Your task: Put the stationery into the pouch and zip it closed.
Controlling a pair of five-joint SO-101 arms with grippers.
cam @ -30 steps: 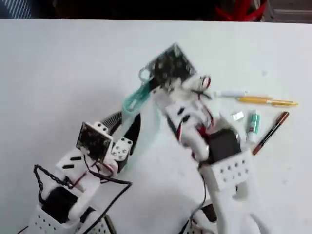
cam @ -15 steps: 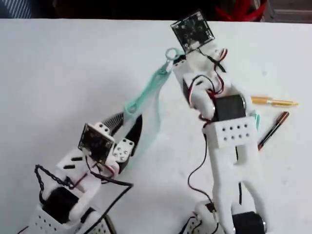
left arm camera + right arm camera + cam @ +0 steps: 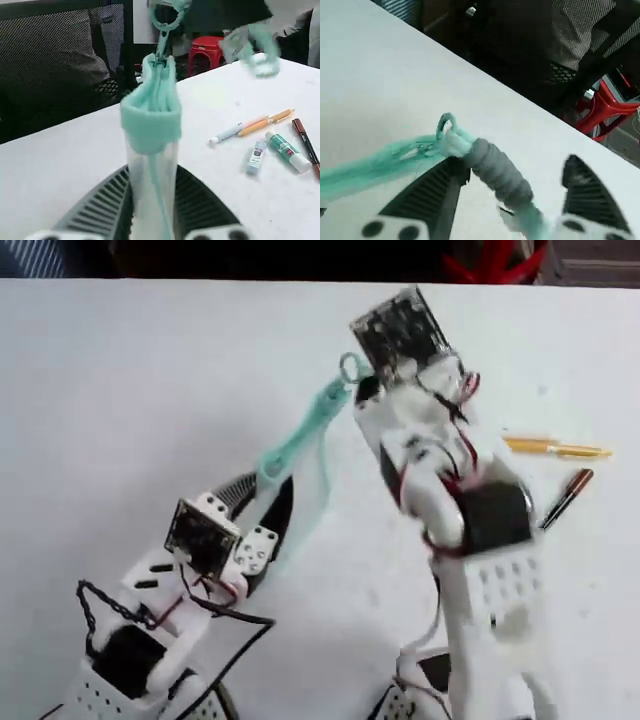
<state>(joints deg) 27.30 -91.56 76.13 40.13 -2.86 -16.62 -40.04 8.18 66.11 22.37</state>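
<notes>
The teal and clear pouch stretches slantwise between the two arms. My left gripper is shut on its near end, and in the left wrist view the pouch rises from that gripper with its ring pull at the far tip. My right gripper stands open at that tip, close to the ring pull. In the right wrist view the ring and the pouch end lie at the tip of the gripper's left finger. Pens, a glue stick and a small tube lie on the table.
A yellow pen and a brown pen lie to the right of the right arm, which hides the other stationery in the high view. The white table is bare to the left and rear. Chairs and a red stool stand beyond the far edge.
The right gripper carried the ring pull away and a little to the right, drawing the pouch out straight. In the last half second it came back a little toward me. The left gripper kept its hold.
</notes>
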